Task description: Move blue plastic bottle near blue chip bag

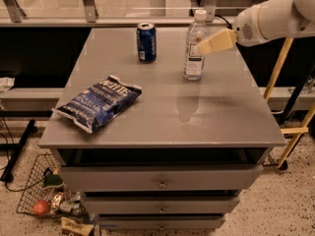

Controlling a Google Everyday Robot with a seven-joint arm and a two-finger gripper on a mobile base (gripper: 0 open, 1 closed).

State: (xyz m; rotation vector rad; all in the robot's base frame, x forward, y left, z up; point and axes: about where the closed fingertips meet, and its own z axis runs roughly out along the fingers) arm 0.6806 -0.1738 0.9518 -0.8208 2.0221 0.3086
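The blue plastic bottle [193, 63], clear with a white cap and white label, stands upright at the back right of the grey table [206, 117]. The blue chip bag [101, 102] lies flat at the table's front left, well apart from the bottle. My gripper [204, 45], cream-coloured on a white arm, reaches in from the upper right. Its tip is at the bottle's upper right side, at shoulder height. I cannot tell whether it touches the bottle.
A blue soda can [146, 42] stands at the back, left of the bottle. Drawers [160, 183] sit under the tabletop. A wire basket [42, 193] with clutter is on the floor at the lower left. A yellow frame [278, 65] stands right of the table.
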